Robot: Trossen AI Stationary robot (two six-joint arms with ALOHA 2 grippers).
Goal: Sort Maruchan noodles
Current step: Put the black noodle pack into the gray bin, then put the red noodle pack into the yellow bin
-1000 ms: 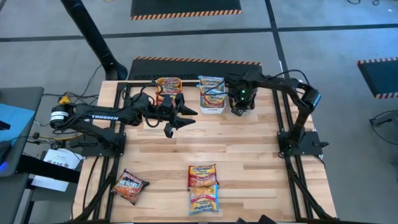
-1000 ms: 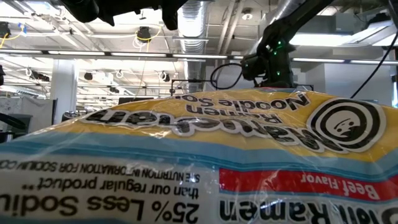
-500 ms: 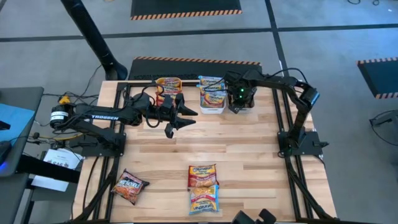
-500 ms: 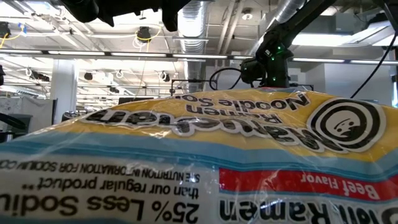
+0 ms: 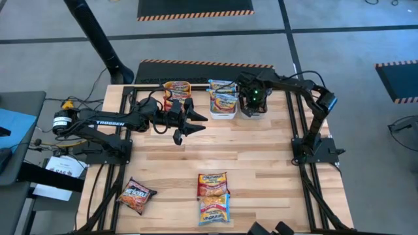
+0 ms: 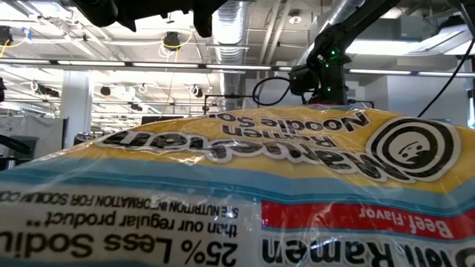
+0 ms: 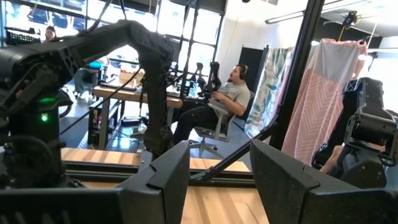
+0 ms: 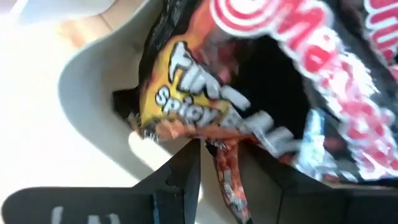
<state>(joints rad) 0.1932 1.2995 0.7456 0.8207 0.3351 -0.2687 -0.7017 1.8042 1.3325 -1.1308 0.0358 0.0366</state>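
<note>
Maruchan noodle packets, some stacked at the far edge, some loose near the front

Orange-yellow packets (image 5: 176,89) and blue-yellow packets (image 5: 223,95) stand stacked; a yellow-red packet and a yellow-blue packet lie flat, touching; a dark maroon packet (image 5: 136,195) lies tilted; another crumpled dark packet (image 8: 249,93).

A grey floor (image 5: 353,65) surrounds the wooden table (image 5: 261,156), crossed by dark lines. Black mats with orange-striped edges lie at twelve o'clock (image 5: 194,8) and at three o'clock (image 5: 400,79). A blue item (image 5: 14,125) sits at nine o'clock. Overhead run silver ducts (image 6: 231,16) and strip lights (image 6: 148,65). Beyond the table, a person sits in a chair (image 7: 225,102) beside desks and bright windows (image 7: 205,28); a pink cloth (image 7: 323,93) hangs nearby.
</note>
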